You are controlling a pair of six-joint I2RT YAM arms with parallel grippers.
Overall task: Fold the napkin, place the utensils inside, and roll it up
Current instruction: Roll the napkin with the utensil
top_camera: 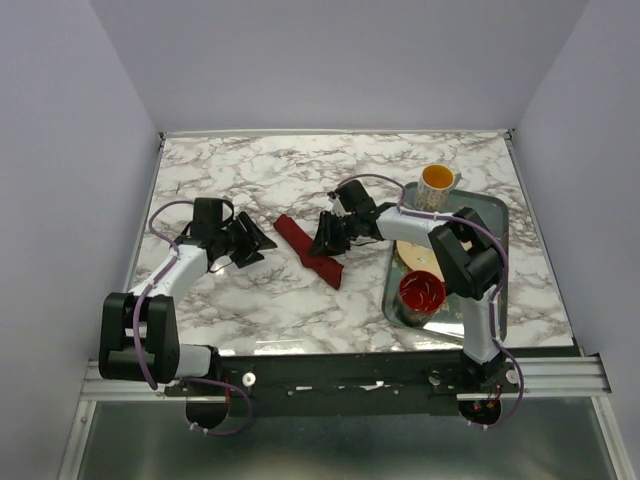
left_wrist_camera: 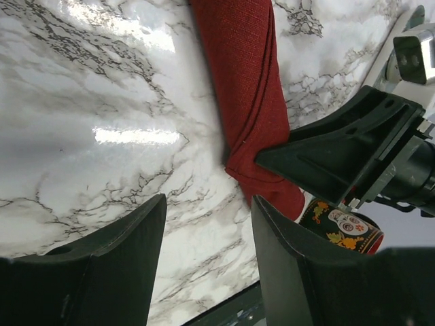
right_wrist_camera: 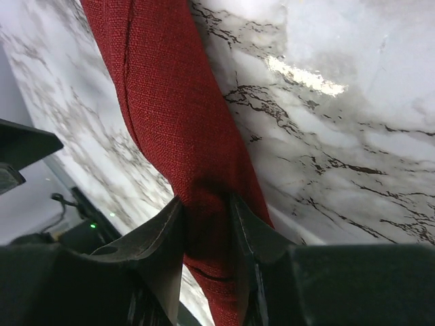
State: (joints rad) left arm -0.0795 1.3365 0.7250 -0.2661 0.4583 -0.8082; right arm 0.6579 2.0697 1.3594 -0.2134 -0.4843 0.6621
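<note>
Lying diagonally on the marble table (top_camera: 240, 180), one dark red napkin (top_camera: 296, 238) forms a long, narrow roll between the two grippers, its far end pointing up the table and its near end angled toward the tray. The right gripper (right_wrist_camera: 204, 205) is clamped on this roll: in its wrist view both black fingers (right_wrist_camera: 160, 238) press into the cloth from either side, pinching it in near its lower end, and the fabric bulges slightly above and below the pinch. The left gripper (left_wrist_camera: 209, 204) sits just beside the roll on its left, not touching it; its two fingers stand well apart over bare marble, with the cloth lying beyond their tips. From the left wrist view, the napkin shows lengthwise folds, and the right gripper's black fingers meet it at its side. One metal tray (top_camera: 497, 215) lies at the right side of the table and holds three things: one yellow mug (top_camera: 437, 183) at its far end, one pale plate (top_camera: 410, 255) in the middle, partly covered by the right arm, and one red bowl (top_camera: 422, 292) at its near end. The bowl's outer wall carries a floral pattern on a dark ground.
</note>
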